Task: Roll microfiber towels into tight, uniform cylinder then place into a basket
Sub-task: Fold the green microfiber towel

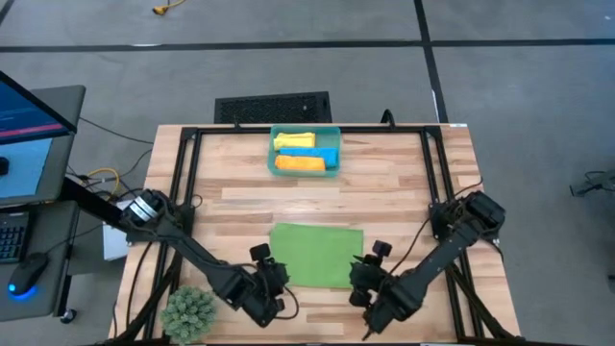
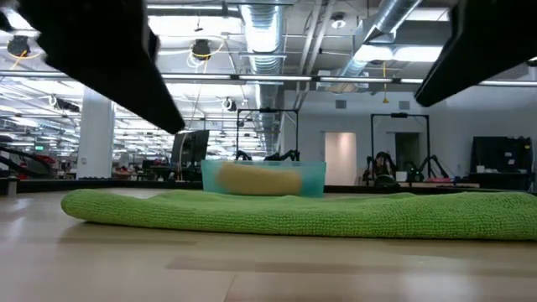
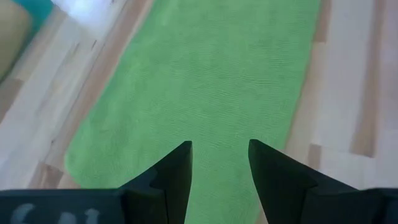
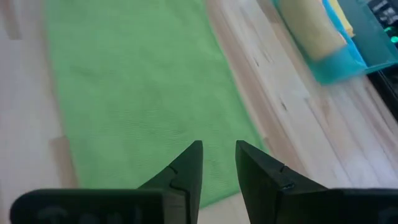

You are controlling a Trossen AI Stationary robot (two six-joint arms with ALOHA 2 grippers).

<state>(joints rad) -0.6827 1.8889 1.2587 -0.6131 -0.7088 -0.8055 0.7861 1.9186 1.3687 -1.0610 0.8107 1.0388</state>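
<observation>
Left gripper (image 1: 277,272): hangs over the near left corner of the green towel (image 1: 317,255); fingers (image 3: 177,171) apart, holding nothing.
Right gripper (image 1: 363,272): hangs over the near right corner of the same towel; fingers (image 4: 186,168) apart, holding nothing.
Green towel: lies flat on the worktop (image 1: 404,192), folded into a rectangle, between the two grippers and not yet rolled.
Plant (image 1: 188,311): small green potted plant at the near left corner of the worktop, clear of the towel.
Basket (image 1: 305,151): stands at the far edge of the worktop, well apart from the green towel; holds a yellow roll (image 1: 294,140), a blue roll (image 1: 327,154) and an orange roll (image 1: 300,164).
Step in hand: likely the approach to the near edge of the last towel, before rolling.
Next move: both grippers need to descend together, pinch the near edge at both corners, and turn it evenly toward the basket to keep the roll tight.
</observation>
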